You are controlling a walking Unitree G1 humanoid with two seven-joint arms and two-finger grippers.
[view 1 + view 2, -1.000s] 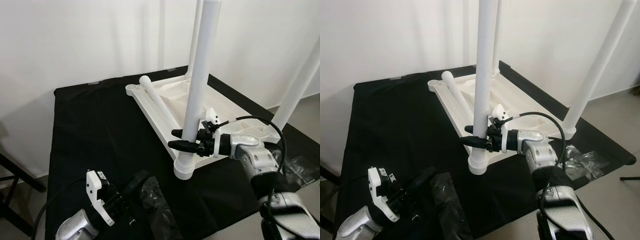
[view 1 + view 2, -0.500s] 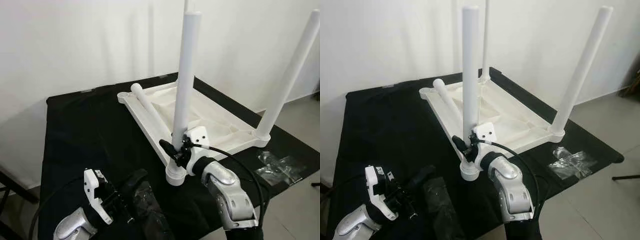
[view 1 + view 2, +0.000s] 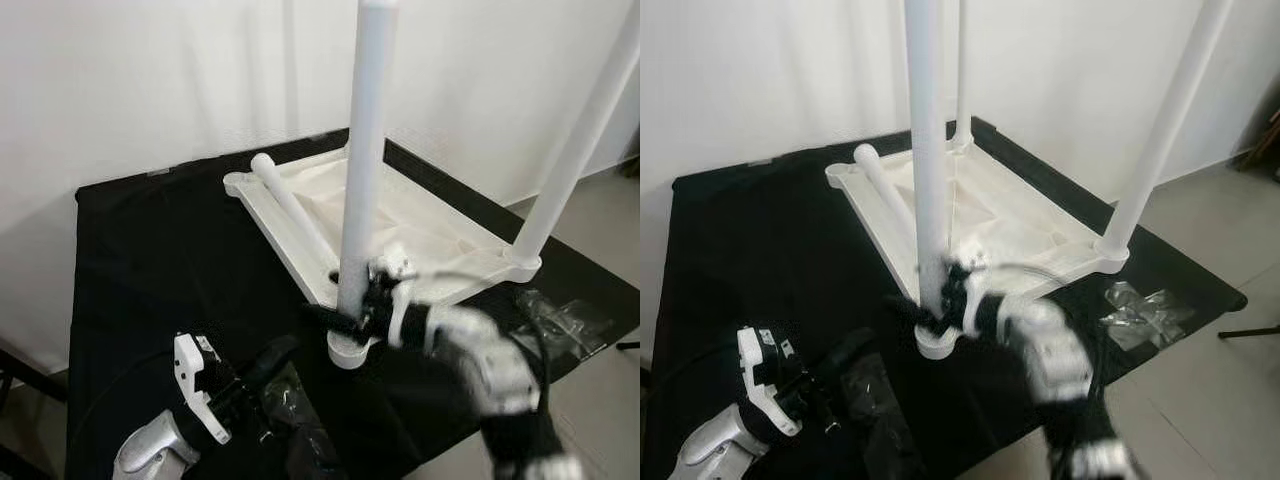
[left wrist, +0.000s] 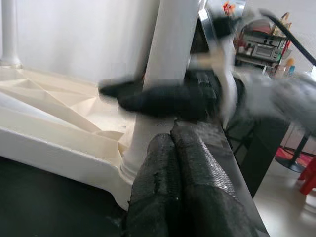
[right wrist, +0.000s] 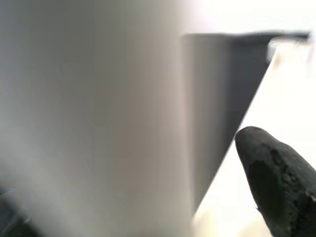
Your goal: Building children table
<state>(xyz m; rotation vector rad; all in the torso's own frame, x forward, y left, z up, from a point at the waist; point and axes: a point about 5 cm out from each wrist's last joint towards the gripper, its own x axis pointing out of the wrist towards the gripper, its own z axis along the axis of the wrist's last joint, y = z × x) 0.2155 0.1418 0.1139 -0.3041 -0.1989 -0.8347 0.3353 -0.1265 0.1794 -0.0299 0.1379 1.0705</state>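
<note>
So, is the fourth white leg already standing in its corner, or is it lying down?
Lying down. The fourth leg rests flat along the upturned tabletop, while three others stand upright in their corners.

Black tabletop [image 3: 150, 240] lies open to the robot's left of the upturned white table [image 3: 420, 225] — three upright legs block passage above it, the near leg [image 3: 362, 170] crowded by the blurred right gripper [image 3: 335, 300]; plastic bags [image 3: 565, 325] clutter the right edge.

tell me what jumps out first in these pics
A white table top lies upside down on a black cloth, legs pointing up. The right gripper clasps the nearest leg low down. A loose leg lies on the top; the left gripper rests nearby on the cloth.
</note>
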